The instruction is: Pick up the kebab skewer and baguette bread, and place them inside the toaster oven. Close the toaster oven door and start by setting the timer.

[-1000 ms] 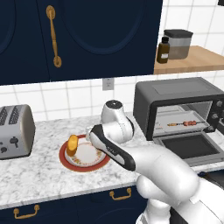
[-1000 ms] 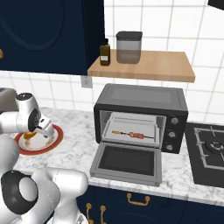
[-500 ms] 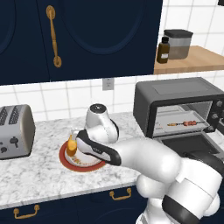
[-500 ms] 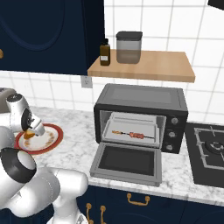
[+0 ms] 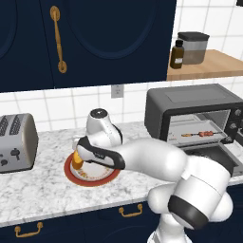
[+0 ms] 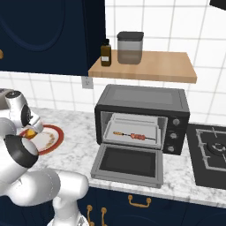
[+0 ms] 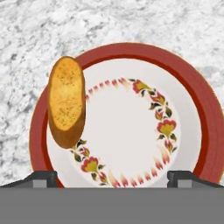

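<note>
One marble table [image 5: 42, 190] carries the toaster, plate and oven here, and the largest thing on it is the toaster oven [image 6: 143, 115], which stands at the 3 o'clock side of the left base view. The toaster oven door [image 6: 128, 164] hangs dropped open, flat in front of the cavity. On the rack inside lies the kebab skewer [image 6: 133, 135], level and running side to side. A silver toaster [image 5: 16, 141] sits at the 9 o'clock edge of the left base view. Between toaster and oven rests a red-rimmed plate [image 7: 199, 109] with a floral ring. The baguette bread [image 7: 66, 100] lies on that plate's rim at about 9 o'clock in the hand view, running from 12 toward 6. The fingers [image 7: 112, 177] are spread wide above the plate, holding nothing, their tips at about 6 o'clock of it.
</note>
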Available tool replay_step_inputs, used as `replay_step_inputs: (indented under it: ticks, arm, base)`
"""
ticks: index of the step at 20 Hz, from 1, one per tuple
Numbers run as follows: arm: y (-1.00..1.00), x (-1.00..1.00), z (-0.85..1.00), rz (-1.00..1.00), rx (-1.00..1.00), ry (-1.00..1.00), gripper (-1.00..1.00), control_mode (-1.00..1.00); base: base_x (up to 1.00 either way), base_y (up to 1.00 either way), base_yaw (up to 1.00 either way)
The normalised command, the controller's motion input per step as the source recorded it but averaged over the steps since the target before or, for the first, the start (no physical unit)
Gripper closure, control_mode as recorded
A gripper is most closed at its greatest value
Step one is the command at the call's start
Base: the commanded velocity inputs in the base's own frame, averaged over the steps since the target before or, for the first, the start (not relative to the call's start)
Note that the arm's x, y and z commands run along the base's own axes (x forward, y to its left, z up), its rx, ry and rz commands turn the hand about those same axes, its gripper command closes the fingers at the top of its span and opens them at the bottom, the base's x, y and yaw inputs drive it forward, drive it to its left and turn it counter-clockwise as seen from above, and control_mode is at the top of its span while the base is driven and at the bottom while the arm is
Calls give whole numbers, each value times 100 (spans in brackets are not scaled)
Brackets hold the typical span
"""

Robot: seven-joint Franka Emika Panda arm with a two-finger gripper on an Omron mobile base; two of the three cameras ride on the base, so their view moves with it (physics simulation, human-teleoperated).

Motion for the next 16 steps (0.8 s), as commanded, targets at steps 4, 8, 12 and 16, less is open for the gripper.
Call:
replay_step_inputs:
  ticks: [4, 8, 12, 16]
  arm:
    - [5, 4, -14, 0, 0, 0, -100, -100]
    - [28, 37, -11, 0, 0, 0, -100, -100]
    - [24, 43, -7, 0, 0, 0, -100, -100]
    - [24, 24, -18, 0, 0, 0, -100, -100]
  base:
    - [0, 0, 0]
    - [0, 0, 0]
    - [0, 0, 0]
    - [0, 0, 0]
